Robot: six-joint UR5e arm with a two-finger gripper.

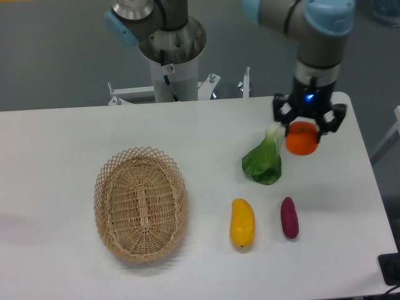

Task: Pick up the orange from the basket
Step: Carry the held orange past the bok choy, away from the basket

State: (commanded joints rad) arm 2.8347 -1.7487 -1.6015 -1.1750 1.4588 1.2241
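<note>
While I watch from my screen, I see the fingers [302, 134] wrapped tight around the orange [302, 140]. They hold it up in the air over the far right part of the white counter [62, 150]. The orange is well apart from the basket [141, 204], which sits on the left side of the counter with nothing inside it. A little blue light glows on the wrist just above the orange. Just beside the orange, on its left, lies a leafy green vegetable [264, 160] with a pale stalk. Nearer to the front edge lies a long yellow fruit [242, 222], and next to it, on the right, lies a small dark purple vegetable [289, 217]. The arm's big gray base [170, 47] stands behind the counter.
</note>
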